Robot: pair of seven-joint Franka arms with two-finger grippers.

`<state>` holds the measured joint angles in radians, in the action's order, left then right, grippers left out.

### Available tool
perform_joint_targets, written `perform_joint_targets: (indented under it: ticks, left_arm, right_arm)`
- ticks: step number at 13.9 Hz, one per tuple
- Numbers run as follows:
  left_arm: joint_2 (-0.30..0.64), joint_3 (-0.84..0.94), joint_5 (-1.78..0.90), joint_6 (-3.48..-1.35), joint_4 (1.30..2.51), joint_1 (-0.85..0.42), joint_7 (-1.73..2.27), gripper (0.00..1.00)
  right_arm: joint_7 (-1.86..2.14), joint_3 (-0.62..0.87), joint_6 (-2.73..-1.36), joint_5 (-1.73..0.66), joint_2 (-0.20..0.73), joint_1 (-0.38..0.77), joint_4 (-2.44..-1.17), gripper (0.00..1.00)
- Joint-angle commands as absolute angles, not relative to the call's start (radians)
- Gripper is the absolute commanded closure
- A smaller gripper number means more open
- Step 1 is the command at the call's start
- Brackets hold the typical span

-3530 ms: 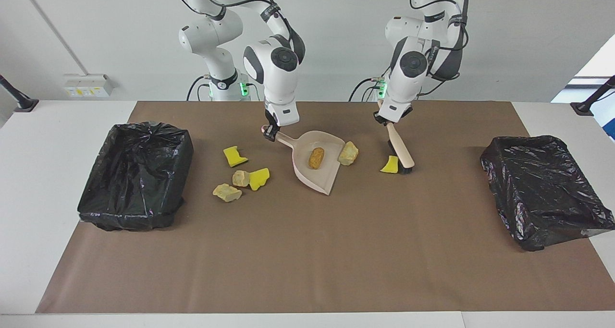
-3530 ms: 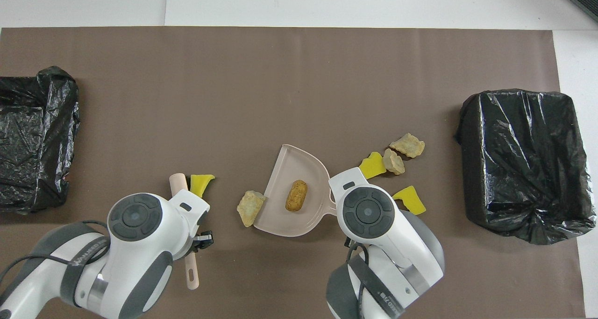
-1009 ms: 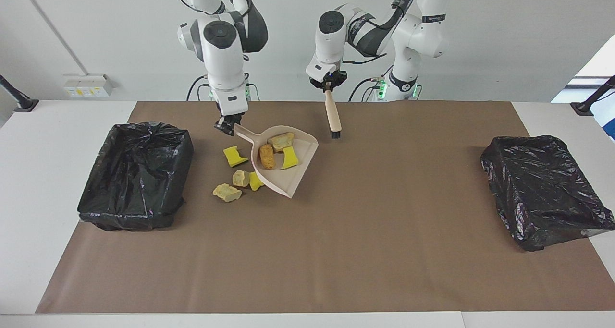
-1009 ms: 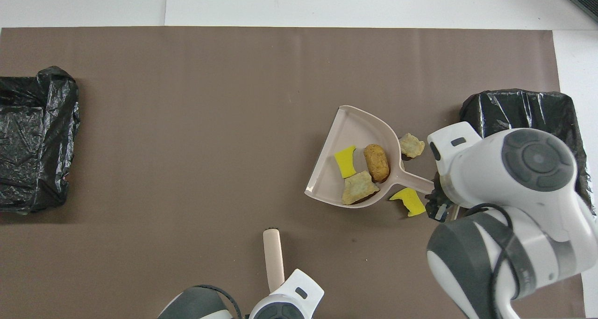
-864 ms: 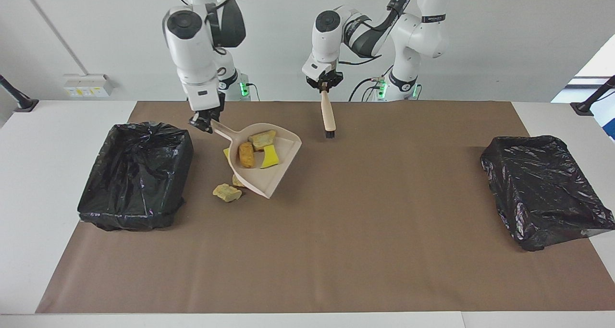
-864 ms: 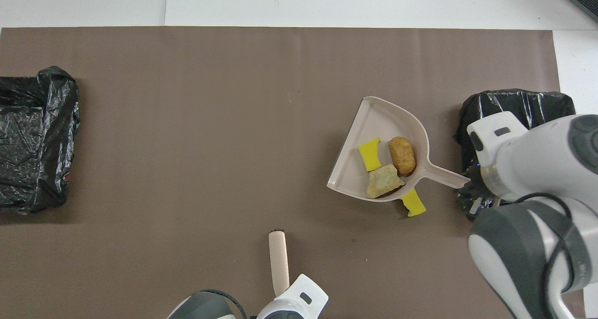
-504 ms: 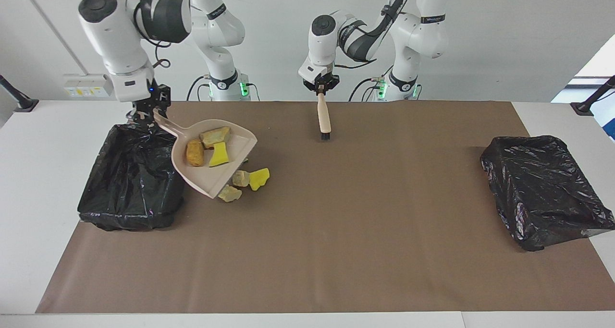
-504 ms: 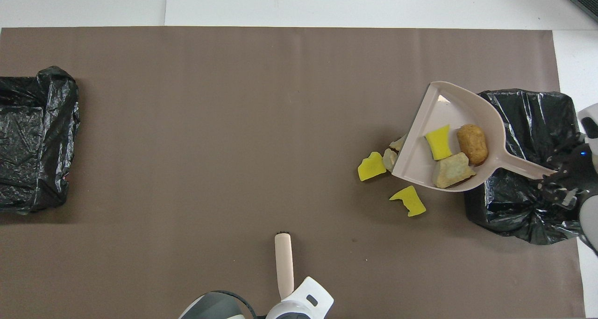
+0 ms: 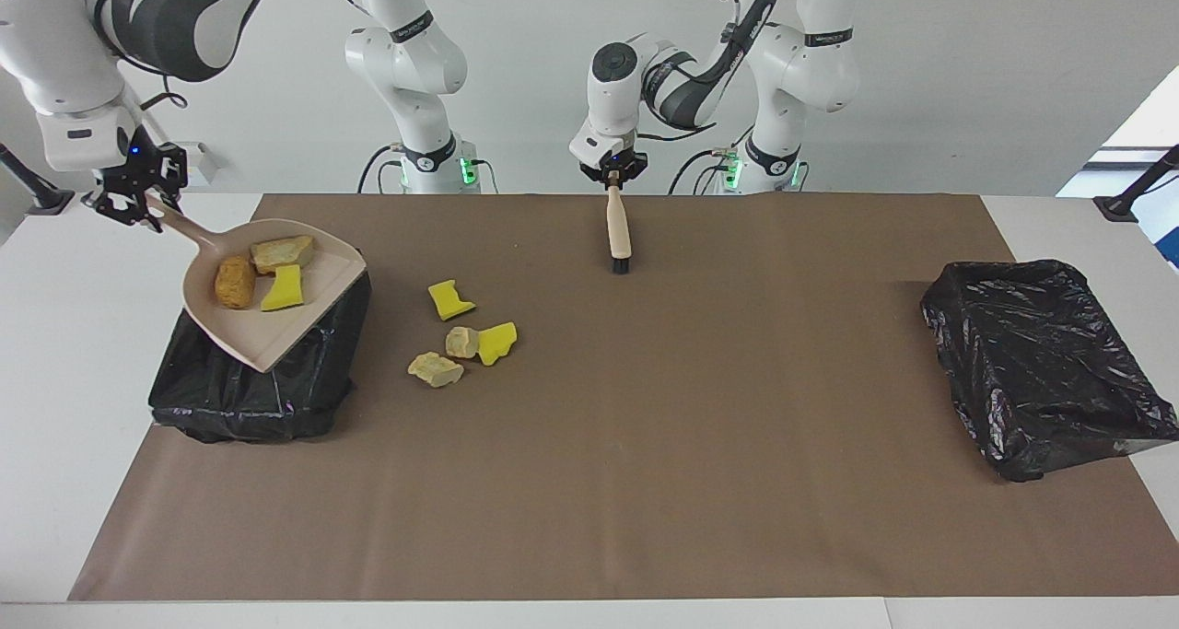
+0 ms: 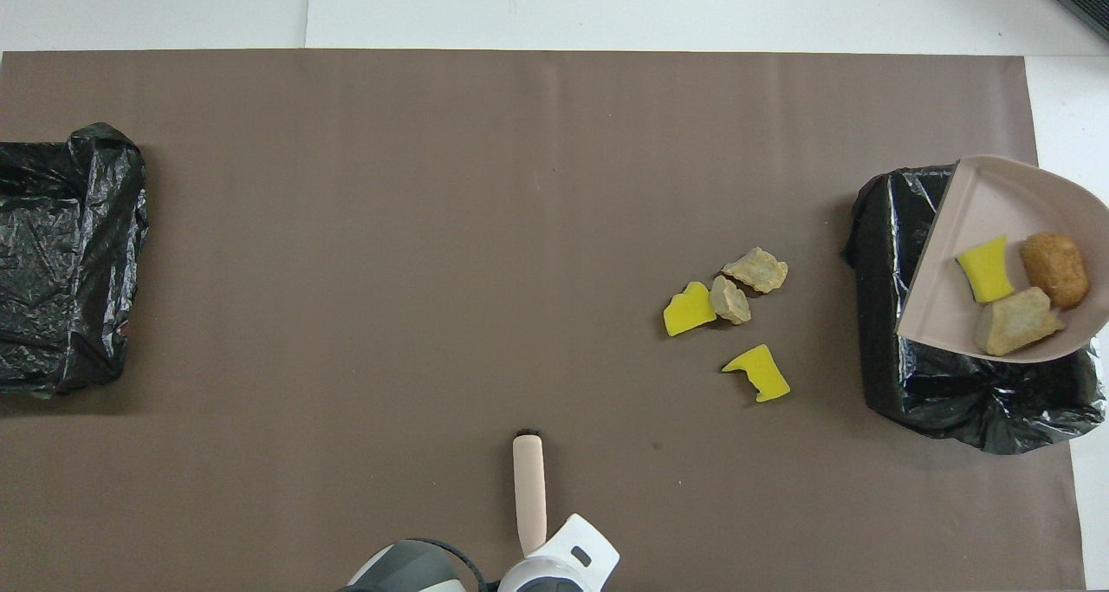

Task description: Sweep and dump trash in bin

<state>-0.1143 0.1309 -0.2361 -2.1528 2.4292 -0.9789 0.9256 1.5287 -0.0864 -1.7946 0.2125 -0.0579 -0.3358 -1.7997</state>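
Observation:
My right gripper (image 9: pixel 143 205) is shut on the handle of the beige dustpan (image 9: pixel 276 334), held tilted over the black-lined bin (image 9: pixel 249 394) at the right arm's end. The dustpan (image 10: pixel 962 219) carries three pieces of trash: an orange-brown lump (image 9: pixel 235 282), a tan chunk (image 9: pixel 281 253) and a yellow sponge bit (image 9: pixel 283 289). Several more scraps lie on the mat beside the bin: two yellow bits (image 9: pixel 451 299) (image 9: pixel 498 342) and two tan chunks (image 9: pixel 461 342) (image 9: pixel 435 369). My left gripper (image 9: pixel 613 178) is shut on the brush (image 9: pixel 617 228), bristles hanging down close to the mat.
A second black-lined bin (image 9: pixel 1041 362) stands at the left arm's end of the table. The brown mat (image 9: pixel 645 445) covers most of the table top. In the overhead view the right gripper is out of frame.
The right arm has lifted the loaded dustpan off the mat and carried it toward its own end, over the bin. The left gripper and brush have moved well over the same way and back toward me. The loose scraps lie unmoved.

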Motion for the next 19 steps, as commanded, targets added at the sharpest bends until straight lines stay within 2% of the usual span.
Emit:
perform_joint_targets:
  ticks: [1,2,4,5,6,11,19]
  left_arm:
    - [-0.106,0.117,-0.221,-2.168,2.436,-0.986,0.922,0.43]
    - [-0.100,0.115,-0.221,-2.164,2.431,-0.985,0.920,0.39]
    - [-0.100,0.112,-0.221,-2.157,2.410,-0.959,0.891,0.11]
    - [-0.101,0.112,-0.221,-2.145,2.393,-0.925,0.867,0.09]
    - [-0.104,0.112,-0.221,-2.120,2.363,-0.895,0.848,0.00]
    - [-0.107,0.109,-0.172,-1.979,2.212,-0.747,0.738,0.00]
    - [-0.111,0.106,-0.071,-1.735,1.922,-0.367,0.352,0.00]
  right_arm:
    - [1.646,-0.074,-1.871,0.271,-0.022,-0.406,-1.766,1.00]
    - [1.663,-0.074,-1.920,0.282,-0.011,-0.428,-1.770,1.00]
    - [1.677,-0.071,-1.940,0.390,-0.006,-0.427,-1.776,1.00]
    - [1.680,-0.071,-1.945,0.438,-0.008,-0.422,-1.781,1.00]
    - [1.678,-0.069,-1.948,0.461,-0.008,-0.419,-1.782,1.00]
    - [1.596,-0.054,-1.950,0.626,-0.008,-0.357,-1.798,1.00]
    - [1.474,-0.021,-1.919,0.669,-0.005,-0.359,-1.781,1.00]
